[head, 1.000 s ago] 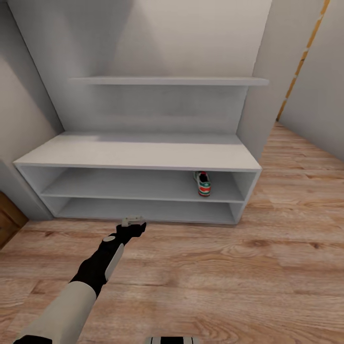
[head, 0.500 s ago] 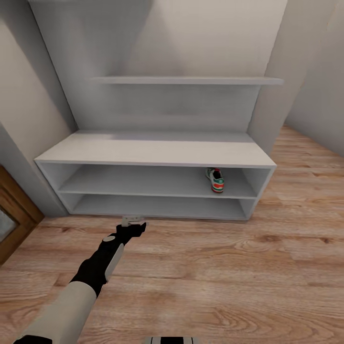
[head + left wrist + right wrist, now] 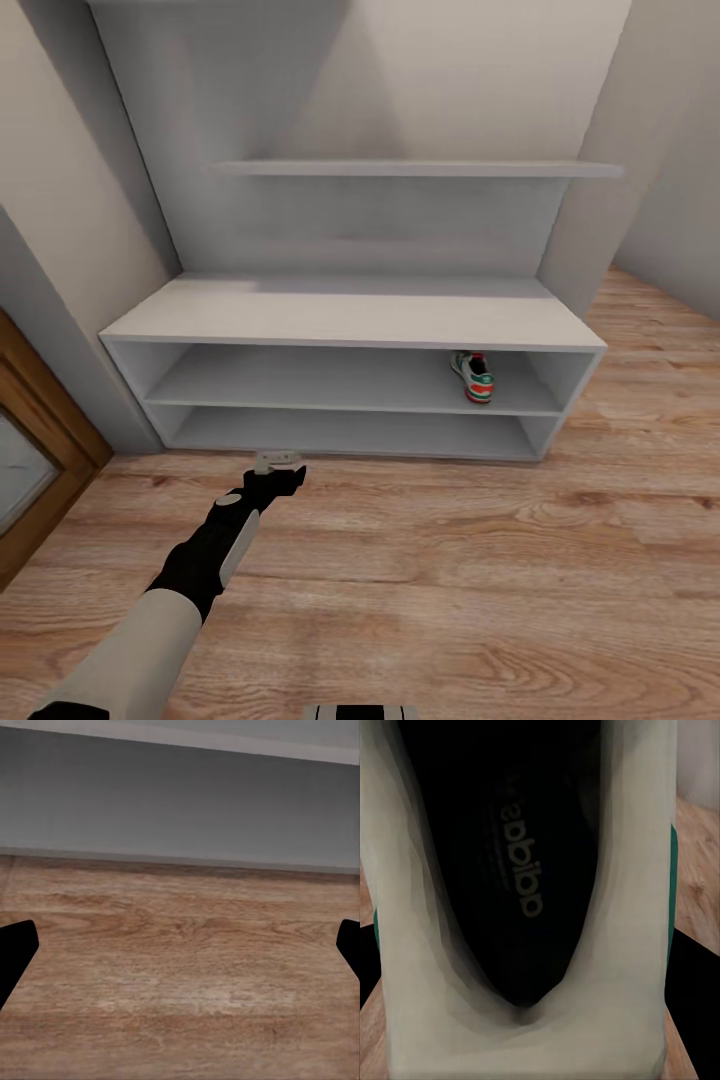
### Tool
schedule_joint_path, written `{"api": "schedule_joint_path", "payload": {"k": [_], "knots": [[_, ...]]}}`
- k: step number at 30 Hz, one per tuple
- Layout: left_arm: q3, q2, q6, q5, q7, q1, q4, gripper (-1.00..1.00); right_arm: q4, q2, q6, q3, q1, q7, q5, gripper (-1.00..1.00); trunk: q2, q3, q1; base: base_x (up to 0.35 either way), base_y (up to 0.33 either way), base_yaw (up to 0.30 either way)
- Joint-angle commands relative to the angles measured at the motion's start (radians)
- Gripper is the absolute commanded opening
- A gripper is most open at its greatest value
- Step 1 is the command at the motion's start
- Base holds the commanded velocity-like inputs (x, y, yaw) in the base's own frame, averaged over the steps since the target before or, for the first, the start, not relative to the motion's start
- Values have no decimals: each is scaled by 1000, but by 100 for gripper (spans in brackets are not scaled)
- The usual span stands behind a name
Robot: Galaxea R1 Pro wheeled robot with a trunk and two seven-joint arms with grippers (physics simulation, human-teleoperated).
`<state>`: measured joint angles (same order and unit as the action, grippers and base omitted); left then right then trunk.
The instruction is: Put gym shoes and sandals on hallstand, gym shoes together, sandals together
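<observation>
My left gripper (image 3: 279, 461) hangs low over the corridor floor (image 3: 480, 560), its fingers (image 3: 16, 949) spread wide with bare planks between them. Ahead of it stands the hallstand (image 3: 350, 320) — and one gym shoe (image 3: 475, 376) already sits on the upper of its two low shelves, well off to the right of that gripper, near the rack's right end. At my right wrist the second gym shoe (image 3: 540, 1005) is right up against the camera, opening toward the lens — I cannot tell how that gripper's jaws stand.
</observation>
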<state>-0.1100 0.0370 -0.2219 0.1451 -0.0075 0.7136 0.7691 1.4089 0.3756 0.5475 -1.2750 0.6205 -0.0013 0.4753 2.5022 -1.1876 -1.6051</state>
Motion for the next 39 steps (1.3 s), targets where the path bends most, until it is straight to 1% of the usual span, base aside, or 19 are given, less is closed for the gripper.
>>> {"api": "schedule_joint_path", "payload": {"k": [1,5,8,9,10,12,13,19,20,21,23,24,25,28,30,31,32,35,39], "knots": [[0,0,-5,10,-1,1,2,100,1,0,5,1,1,0,3,-100,0,-1,0,0,22,0],[0,0,-3,10,-92,-2,1,100,0,0,5,2,1,0,3,-100,0,-1,0,0,5,0],[0,-11,35,8,-450,-3,-1,100,-1,-1,5,3,1,0,3,-100,0,-1,0,0,1,0],[0,-32,134,10,-758,-4,-6,100,-1,0,5,3,1,0,4,-100,0,-1,0,0,0,0],[0,-44,183,10,-916,-4,-13,100,-1,-1,5,3,1,0,4,-100,0,-1,0,0,0,0],[1,-53,220,12,-1105,-4,-23,100,-1,-1,5,3,1,0,5,-100,0,-1,0,0,0,0],[1,-54,227,12,-1145,-4,-25,100,-2,-1,5,3,1,0,5,-100,0,-1,0,0,0,0],[4,-57,239,12,-1215,-3,-28,100,-10,-17,5,10,1,2,1,-100,0,-1,0,0,0,0],[4,-57,238,12,-1216,-4,-28,100,-11,-35,5,20,1,3,1,-100,0,-1,0,0,0,0],[4,-57,238,12,-1217,-4,-28,100,-12,-79,4,53,1,4,2,-100,0,-1,0,0,0,0],[4,-57,237,11,-1219,-3,-28,100,-14,-175,3,187,1,5,1,-100,0,-1,0,0,0,0],[4,-58,238,11,-1219,-3,-28,100,-17,-200,3,242,1,5,0,-100,0,-1,0,0,0,0],[4,-58,238,10,-1221,-4,-28,100,-32,-235,3,335,1,5,-1,-100,0,-1,0,0,0,0],[4,-64,239,10,-1222,-4,-26,100,-58,-273,3,466,1,4,-1,-100,0,-1,0,0,0,0],[4,-78,239,10,-1224,-4,-25,100,-76,-309,5,652,1,1,-2,-100,0,-1,0,0,0,0],[4,-81,239,10,-1224,-4,-25,100,-77,-314,5,680,1,1,-3,-100,0,-1,0,0,0,0],[4,-86,239,10,-1225,-4,-24,100,-80,-339,6,755,1,0,-3,-100,0,-1,0,0,0,0],[4,-91,239,10,-1226,-3,-23,100,-89,-388,7,842,3,0,-4,-100,0,-1,0,0,0,0],[4,-92,239,10,-1227,-3,-21,100,-168,-418,63,903,4,3,-16,-100,0,-1,0,0,0,0]]}}
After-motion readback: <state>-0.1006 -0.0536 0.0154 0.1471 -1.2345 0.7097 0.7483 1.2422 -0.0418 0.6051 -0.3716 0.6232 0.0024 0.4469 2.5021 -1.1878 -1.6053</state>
